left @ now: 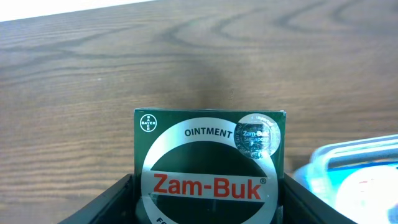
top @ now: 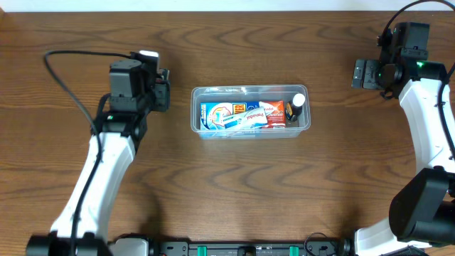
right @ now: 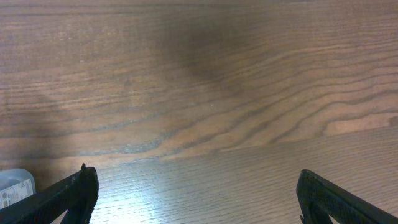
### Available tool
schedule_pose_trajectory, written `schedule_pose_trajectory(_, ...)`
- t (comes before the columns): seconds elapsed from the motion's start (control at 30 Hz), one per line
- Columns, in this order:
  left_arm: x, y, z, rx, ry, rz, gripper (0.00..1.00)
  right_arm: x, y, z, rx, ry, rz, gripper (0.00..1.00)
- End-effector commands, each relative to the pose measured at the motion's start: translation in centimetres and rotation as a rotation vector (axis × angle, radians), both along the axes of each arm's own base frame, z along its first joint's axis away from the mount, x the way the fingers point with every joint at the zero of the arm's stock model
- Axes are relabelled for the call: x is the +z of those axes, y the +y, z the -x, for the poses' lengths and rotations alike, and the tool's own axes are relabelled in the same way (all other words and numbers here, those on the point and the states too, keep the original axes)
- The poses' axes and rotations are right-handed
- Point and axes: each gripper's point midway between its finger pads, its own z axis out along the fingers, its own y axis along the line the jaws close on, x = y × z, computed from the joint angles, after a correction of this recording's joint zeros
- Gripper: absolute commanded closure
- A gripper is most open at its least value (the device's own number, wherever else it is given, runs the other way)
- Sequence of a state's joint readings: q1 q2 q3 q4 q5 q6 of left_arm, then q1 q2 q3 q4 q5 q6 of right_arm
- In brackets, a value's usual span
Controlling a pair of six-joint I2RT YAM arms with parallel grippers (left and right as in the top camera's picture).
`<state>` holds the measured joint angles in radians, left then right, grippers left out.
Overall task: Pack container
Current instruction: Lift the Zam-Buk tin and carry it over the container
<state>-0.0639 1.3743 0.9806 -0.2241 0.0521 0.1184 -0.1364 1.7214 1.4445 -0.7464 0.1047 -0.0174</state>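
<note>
Overhead: left pincer (top: 165,89) clamped on green box (left: 210,165) beside container (top: 194,117) rim; right pincer (top: 364,73) apart.

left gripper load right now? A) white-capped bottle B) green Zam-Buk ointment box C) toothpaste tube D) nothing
B: the left wrist view shows the green Zam-Buk box sitting between the two fingers of the left gripper.

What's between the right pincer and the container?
Nothing. Overhead view shows only bare tabletop between the right pincer and the container.
</note>
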Motion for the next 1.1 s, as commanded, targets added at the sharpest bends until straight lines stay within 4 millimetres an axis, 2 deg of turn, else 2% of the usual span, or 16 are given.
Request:
schedule_pose_trajectory(0.0,2.5,-1.1,0.4,0.012,-0.043,0.099,0.40,0.6,-0.2,-0.2,-0.015,-0.017,-0.005,0.01)
schedule_pose_trajectory(0.1,2.9,-3.2,1.1,-0.057,-0.036,0.141,0.41,0.6,-0.2,-0.2,-0.015,-0.017,-0.005,0.01)
schedule_pose_trajectory(0.3,1.9,-6.8,2.6,-0.126,0.029,0.172,0.42,0.6,-0.2,-0.2,-0.015,-0.017,-0.005,0.01)
schedule_pose_trajectory(0.63,1.2,-11.4,4.6,-0.143,0.105,0.273,0.48,0.6,-0.2,-0.2,-0.015,-0.017,-0.005,0.01)
schedule_pose_trajectory(0.83,0.9,-12.6,5.0,-0.123,0.095,0.222,0.48,0.6,-0.2,-0.2,-0.015,-0.017,-0.005,0.01)
schedule_pose_trajectory(1.07,-1.5,-13.6,5.1,-0.069,0.154,0.218,0.48,0.6,-0.2,-0.2,-0.015,-0.017,-0.005,0.01)
